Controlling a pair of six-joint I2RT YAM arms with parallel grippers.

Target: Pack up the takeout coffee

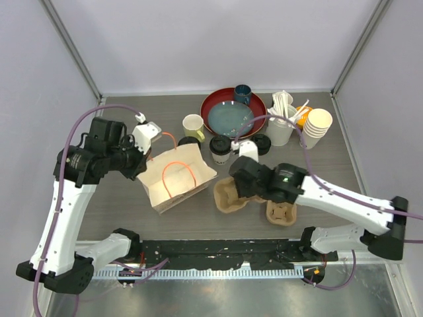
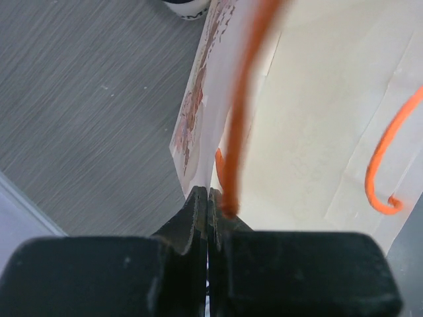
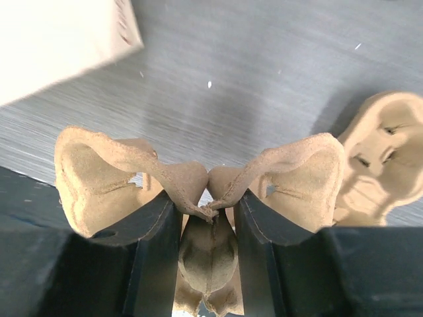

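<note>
From above, the two lidded coffee cups point(image 1: 220, 149) are standing just beyond my right hand point(image 1: 238, 186), not yet packed. On the left wrist, my left hand point(image 2: 207, 198) is pinching the paper bag point(image 2: 310, 119) by its rim. On the right wrist, the fingers are gripping the cup carrier point(image 3: 291, 165) by its middle ridge. I'm judging the next move is lifting it toward the bag.

We see white shells and black joints on left arm point(image 1: 63, 211) and right arm point(image 1: 344, 198), mauve cables point(image 1: 99, 109) along both, blocky black fingers point(image 3: 152, 251) at their tips.
</note>
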